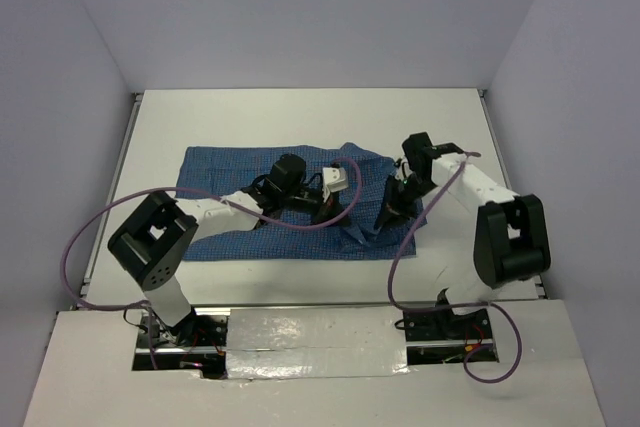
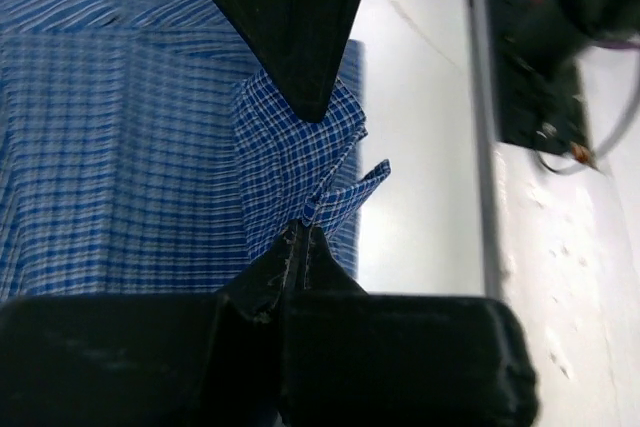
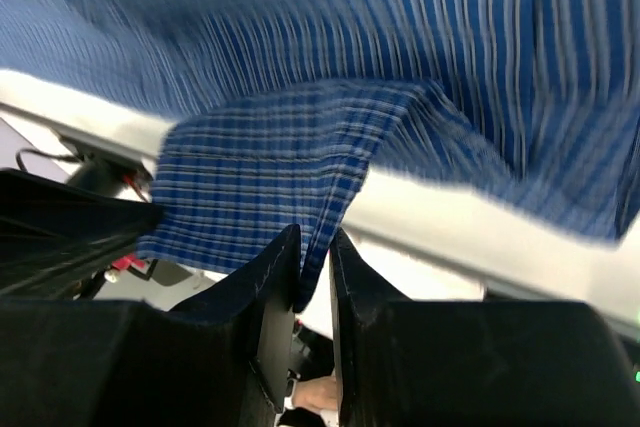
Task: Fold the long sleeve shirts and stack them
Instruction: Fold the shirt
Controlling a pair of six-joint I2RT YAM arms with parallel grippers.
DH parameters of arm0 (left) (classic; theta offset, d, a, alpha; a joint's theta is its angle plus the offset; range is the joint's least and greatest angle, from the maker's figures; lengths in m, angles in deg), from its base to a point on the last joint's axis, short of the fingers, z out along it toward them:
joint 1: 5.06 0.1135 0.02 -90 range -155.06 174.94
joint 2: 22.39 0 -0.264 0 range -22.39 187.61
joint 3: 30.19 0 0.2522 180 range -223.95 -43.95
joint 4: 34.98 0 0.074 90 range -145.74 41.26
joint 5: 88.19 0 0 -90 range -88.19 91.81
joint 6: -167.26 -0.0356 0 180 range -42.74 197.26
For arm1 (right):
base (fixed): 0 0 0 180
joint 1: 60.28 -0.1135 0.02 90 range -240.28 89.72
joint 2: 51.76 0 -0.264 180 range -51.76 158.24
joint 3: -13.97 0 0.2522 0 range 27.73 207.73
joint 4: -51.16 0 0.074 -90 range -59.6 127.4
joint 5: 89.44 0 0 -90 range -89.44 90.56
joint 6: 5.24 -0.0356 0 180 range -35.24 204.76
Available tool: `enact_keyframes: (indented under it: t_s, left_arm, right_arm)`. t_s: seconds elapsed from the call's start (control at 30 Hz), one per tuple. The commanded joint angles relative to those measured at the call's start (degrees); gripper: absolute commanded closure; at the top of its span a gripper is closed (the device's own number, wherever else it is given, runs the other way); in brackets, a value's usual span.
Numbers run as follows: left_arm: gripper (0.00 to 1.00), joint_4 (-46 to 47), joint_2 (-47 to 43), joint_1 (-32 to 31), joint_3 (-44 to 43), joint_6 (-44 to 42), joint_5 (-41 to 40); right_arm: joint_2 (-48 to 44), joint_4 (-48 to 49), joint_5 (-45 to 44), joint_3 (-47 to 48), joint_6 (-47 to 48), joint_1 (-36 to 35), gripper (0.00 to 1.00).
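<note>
A blue checked long sleeve shirt [image 1: 230, 219] lies spread across the middle of the white table [image 1: 300, 117]. My left gripper [image 1: 326, 207] is over the shirt's right part, shut on a small raised fold of the cloth [image 2: 300, 162]; its tips [image 2: 302, 232] meet on the fabric. My right gripper [image 1: 390, 213] hangs at the shirt's right edge. In the right wrist view its fingers [image 3: 275, 277] stand slightly apart. A hanging edge of the shirt [image 3: 270, 177] dips into the gap and rests against one finger only.
In the left wrist view, the right arm's base electronics [image 2: 530, 77] and purple cable show beyond the table's metal edge rail [image 2: 480, 147]. Grey walls close the table on three sides. The arm bases [image 1: 300, 332] sit at the near edge.
</note>
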Motion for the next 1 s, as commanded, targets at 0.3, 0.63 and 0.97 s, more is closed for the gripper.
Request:
enact_keyframes:
  t_s: [0.3, 0.63, 0.97]
  left_arm:
    - [0.84, 11.0, 8.4, 4.5, -2.4, 11.0, -16.3]
    - [0.42, 4.3, 9.2, 6.7, -7.6, 14.9, -28.4]
    - [0.37, -0.1, 3.2, 5.3, -4.8, 2.8, -28.0]
  right_arm:
    - [15.6, 4.0, 0.4, 16.1, 1.0, 3.4, 0.64]
    - [11.9, 7.6, -7.5, 14.6, -1.7, 3.5, 0.54]
    - [-16.0, 16.1, -11.9, -13.2, -14.4, 3.9, 0.48]
